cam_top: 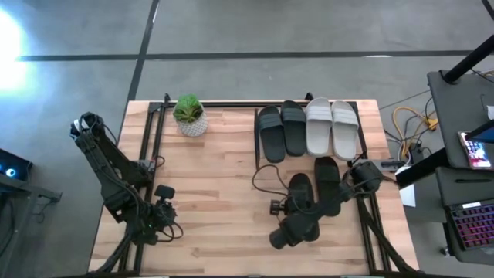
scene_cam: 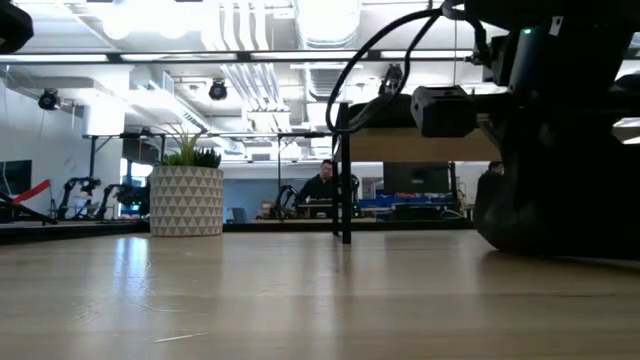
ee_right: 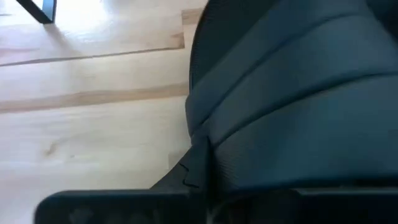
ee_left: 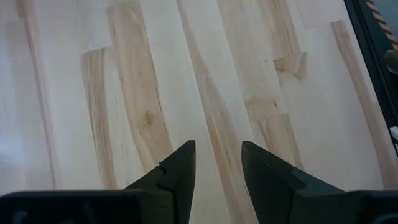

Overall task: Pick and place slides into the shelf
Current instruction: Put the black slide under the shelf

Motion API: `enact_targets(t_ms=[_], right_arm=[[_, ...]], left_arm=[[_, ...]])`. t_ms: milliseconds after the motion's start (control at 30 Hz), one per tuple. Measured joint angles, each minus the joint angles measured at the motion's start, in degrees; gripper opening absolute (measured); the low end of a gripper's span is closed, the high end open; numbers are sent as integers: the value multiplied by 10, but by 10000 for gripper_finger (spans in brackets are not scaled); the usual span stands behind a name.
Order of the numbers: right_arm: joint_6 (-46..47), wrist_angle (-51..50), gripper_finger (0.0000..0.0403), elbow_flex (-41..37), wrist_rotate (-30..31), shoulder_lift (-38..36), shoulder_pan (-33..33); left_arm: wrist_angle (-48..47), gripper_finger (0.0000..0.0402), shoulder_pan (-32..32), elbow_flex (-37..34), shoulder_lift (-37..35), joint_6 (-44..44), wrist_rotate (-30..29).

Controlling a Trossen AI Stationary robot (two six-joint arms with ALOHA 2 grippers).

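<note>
- Slides: six counted in the high view — four black, two light grey.
- Two black slides (cam_top: 281, 130) and the two grey slides (cam_top: 333, 127) lie side by side in a row of four at the shelf (cam_top: 256, 139), well beyond the right gripper on the far side of the table (cam_top: 208, 201).
- Remaining two black: one loose slide (cam_top: 328, 185) just beside the right gripper, toward the right table edge; the other sits at the gripper itself.
- Right gripper (cam_top: 292, 228) — right wrist view shows one finger (ee_right: 198, 163) pressed against the slide's ribbed black edge; fingers nearly shut and opening, not clamped on it, slide resting on the table.
- Left gripper (ee_left: 217, 163) parked near the front left corner, far from all six slides; fingers apart, nothing between them, bare wood below.
- One potted plant (cam_top: 190, 116) at the far edge, well beyond the left gripper.
</note>
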Motion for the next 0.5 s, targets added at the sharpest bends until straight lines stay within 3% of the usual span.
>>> enact_targets(t_ms=[367, 500], right_arm=[[1, 11, 156, 3, 7, 1, -5], [-1, 16, 188, 29, 8, -9, -4]], left_arm=[[1, 115, 0, 0, 0, -1, 0], [3, 115, 0, 0, 0, -1, -1]])
